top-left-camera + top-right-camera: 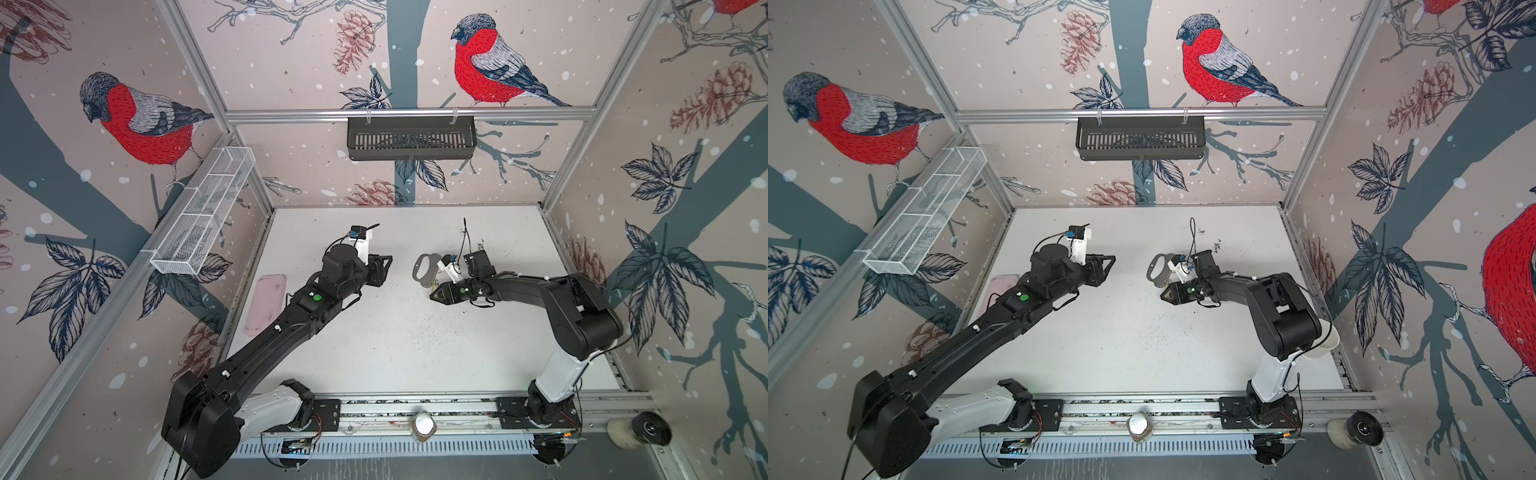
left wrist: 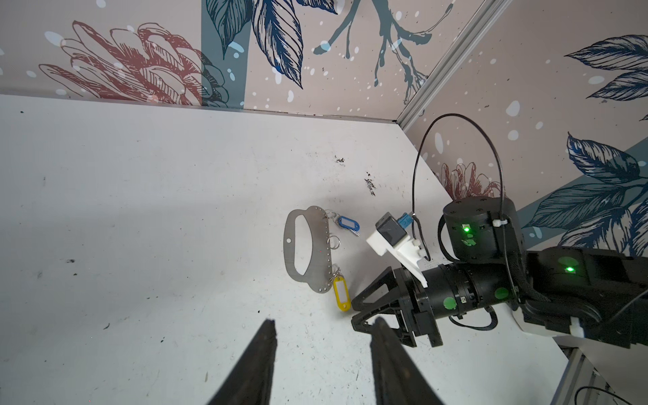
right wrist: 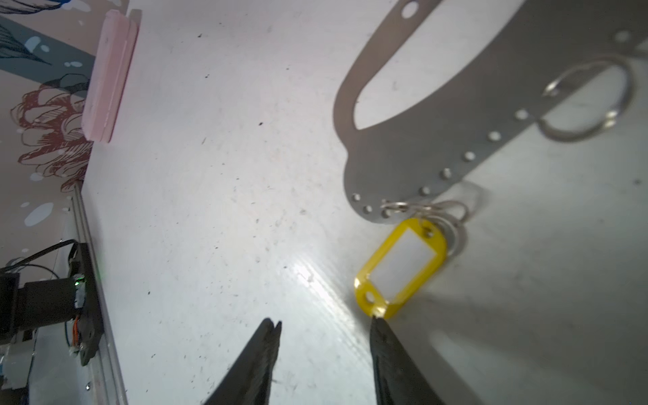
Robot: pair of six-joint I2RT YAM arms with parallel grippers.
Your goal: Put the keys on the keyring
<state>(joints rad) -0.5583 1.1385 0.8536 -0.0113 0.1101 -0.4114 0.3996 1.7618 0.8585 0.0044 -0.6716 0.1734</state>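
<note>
The keyring (image 2: 308,245), a flat grey plate with an oval cutout, lies on the white table, also seen in both top views (image 1: 424,268) (image 1: 1156,266). A yellow tag (image 3: 403,266) hangs from a small ring at one end of the plate's holed edge. A key with a blue tag (image 2: 346,222) is on a ring at the other end. An empty ring (image 3: 589,101) sits between them. My right gripper (image 3: 324,319) is open, one fingertip touching the yellow tag's end. My left gripper (image 2: 323,321) is open and empty, apart to the left (image 1: 386,270).
A pink tray (image 1: 266,303) lies at the table's left edge. A white wire basket (image 1: 203,212) hangs on the left wall and a black basket (image 1: 411,137) on the back rail. The right arm (image 1: 552,299) reaches in from the right side.
</note>
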